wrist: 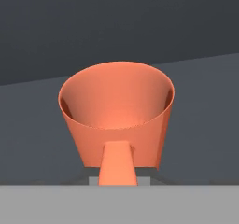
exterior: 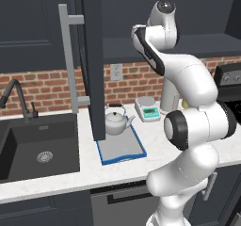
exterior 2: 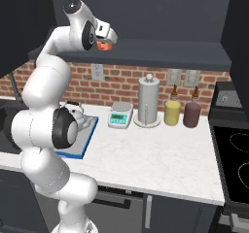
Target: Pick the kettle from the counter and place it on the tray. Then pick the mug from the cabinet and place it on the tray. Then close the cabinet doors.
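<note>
On the white bench (exterior 2: 160, 149), the kettle (exterior: 116, 121) sits on the tray (exterior: 123, 152); up at the cabinet shelf (exterior 2: 160, 55), the jaws are clenched on the orange mug (wrist: 116, 113), handle at six o'clock.

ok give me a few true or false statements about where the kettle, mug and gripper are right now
1. The kettle sits on the tray. True.
2. The mug already stands on the tray. False: it is up at the cabinet shelf, by the gripper.
3. The gripper is shut on the mug. True; the hand view shows it at the handle side.
4. The paper-towel roll lies on its side. False: it stands upright on the counter.
5. The cabinet door is closed. False: it stands open over the counter.
</note>
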Controlling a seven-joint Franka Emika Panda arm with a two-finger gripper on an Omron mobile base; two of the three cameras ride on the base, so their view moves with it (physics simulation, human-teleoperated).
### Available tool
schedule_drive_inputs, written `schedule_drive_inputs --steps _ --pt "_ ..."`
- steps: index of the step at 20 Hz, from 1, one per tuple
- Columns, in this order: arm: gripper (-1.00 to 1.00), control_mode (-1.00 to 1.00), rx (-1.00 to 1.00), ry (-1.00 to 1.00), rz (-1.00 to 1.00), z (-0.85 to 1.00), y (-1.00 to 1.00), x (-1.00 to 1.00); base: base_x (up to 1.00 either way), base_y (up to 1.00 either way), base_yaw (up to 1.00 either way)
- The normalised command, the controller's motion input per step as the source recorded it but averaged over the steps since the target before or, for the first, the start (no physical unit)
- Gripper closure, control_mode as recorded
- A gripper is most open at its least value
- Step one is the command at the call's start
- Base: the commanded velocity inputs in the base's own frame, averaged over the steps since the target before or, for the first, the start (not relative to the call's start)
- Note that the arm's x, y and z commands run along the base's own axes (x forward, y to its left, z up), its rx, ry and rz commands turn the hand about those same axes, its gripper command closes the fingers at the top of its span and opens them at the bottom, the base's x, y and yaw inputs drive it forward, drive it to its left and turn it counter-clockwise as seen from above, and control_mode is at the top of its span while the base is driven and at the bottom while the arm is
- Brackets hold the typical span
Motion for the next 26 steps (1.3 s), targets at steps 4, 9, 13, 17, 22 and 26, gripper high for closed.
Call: schedule_drive_inputs --steps 4,9,13,17,22,26 --pt "1.00 -1.00 0.00 -0.02 0.00 0.00 0.00 -0.23 0.00 0.00 0.00" --pt "1.00 -1.00 0.03 0.00 0.03 0.00 -0.01 -0.62 0.00 0.00 0.00" --pt "1.00 -1.00 0.01 -0.05 0.04 0.00 0.00 -0.75 0.00 0.00 0.00" --pt "1.00 -1.00 0.02 -0.08 0.09 0.00 -0.01 -0.82 0.00 0.00 0.00" --pt "1.00 -1.00 0.09 -0.07 0.26 0.00 -0.05 -0.90 0.00 0.00 0.00" --pt "1.00 -1.00 0.03 -0.04 0.30 0.00 0.00 -0.94 0.00 0.00 0.00"
